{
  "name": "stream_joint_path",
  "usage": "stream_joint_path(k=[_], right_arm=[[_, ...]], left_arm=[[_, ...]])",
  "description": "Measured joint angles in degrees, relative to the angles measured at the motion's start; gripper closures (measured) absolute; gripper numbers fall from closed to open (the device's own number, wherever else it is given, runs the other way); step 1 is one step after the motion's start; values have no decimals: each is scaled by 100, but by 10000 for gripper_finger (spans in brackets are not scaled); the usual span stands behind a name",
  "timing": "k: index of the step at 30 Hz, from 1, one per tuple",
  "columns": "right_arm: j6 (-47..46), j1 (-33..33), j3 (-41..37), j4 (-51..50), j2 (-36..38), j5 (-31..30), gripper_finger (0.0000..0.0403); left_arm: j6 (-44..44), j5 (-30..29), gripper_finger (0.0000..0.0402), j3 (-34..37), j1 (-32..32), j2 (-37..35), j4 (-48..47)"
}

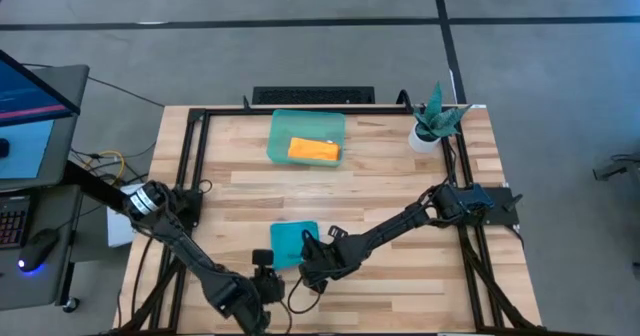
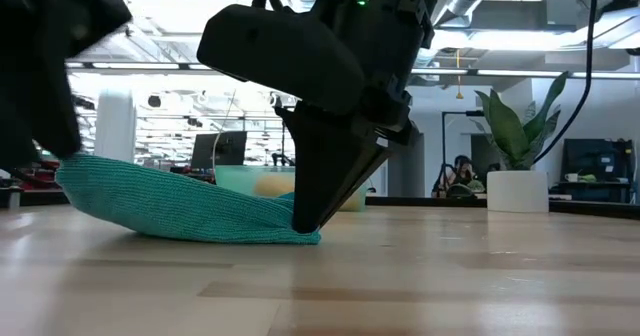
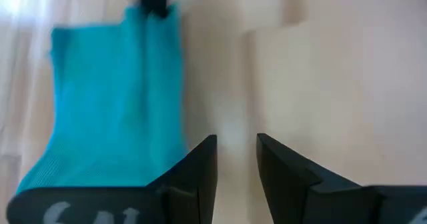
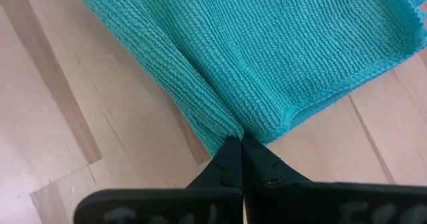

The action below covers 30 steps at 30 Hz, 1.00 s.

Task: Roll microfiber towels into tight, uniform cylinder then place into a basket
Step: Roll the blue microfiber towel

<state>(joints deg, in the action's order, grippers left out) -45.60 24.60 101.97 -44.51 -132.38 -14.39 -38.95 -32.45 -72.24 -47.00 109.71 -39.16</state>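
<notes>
Nowhere could any writing be read. The teal towel [image 4: 267, 57] lay just nearer than the table's [image 1: 400, 176] middle, its corner pinched by the right gripper [image 4: 239, 144]. The left gripper [image 3: 237, 159], beside it, was parted and empty.

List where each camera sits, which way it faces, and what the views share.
High: overhead, straight down on table, both arms, basket.
Low: table height, level across; right gripper pinching teal towel.
Left wrist: past open left gripper over towel and bare wood.
Right wrist: past shut fingers gripping towel edge.
Shared: the teal towel shows in all four.
</notes>
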Motion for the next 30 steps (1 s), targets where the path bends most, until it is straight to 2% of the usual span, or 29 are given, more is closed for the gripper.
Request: stream_joint_path(k=[9, 16, 23, 30], right_arm=[[2, 0, 0, 2, 0, 73, 394], [4, 2, 0, 2, 0, 85, 394], [4, 2, 0, 2, 0, 98, 394], [4, 4, 0, 2, -2, 109, 394]], left_arm=[[-316, -44, 305, 429, 355, -2, 17], [-459, -208, 306, 429, 249, 0, 25], [-528, -632, 306, 392, 135, -1, -25], [-969, -732, 306, 464, 464, -1, -632]])
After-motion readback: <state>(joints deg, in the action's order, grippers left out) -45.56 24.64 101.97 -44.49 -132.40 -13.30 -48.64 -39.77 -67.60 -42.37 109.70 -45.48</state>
